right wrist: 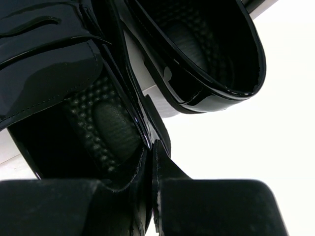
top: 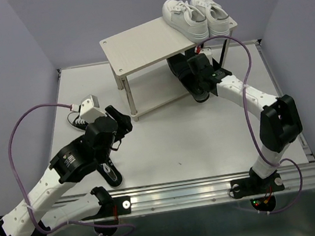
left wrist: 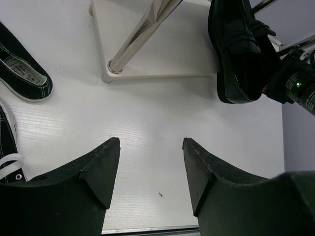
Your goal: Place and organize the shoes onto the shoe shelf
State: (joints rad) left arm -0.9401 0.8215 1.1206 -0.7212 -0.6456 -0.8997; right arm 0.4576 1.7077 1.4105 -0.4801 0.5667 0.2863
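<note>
The shelf [top: 147, 46] stands at the table's [top: 207, 140] far edge, with white sneakers [top: 196, 15] on its top board's right end and loafers [top: 189, 75] at the lower board. The right gripper [right wrist: 152, 157] pinches one loafer's side wall. The left gripper [left wrist: 150, 162] hangs spread near the left edge, beside the canvas sneakers [left wrist: 24, 69]

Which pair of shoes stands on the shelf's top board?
The white lace-up sneakers; the glossy black leather loafers are below, the black canvas sneakers on the table.
</note>
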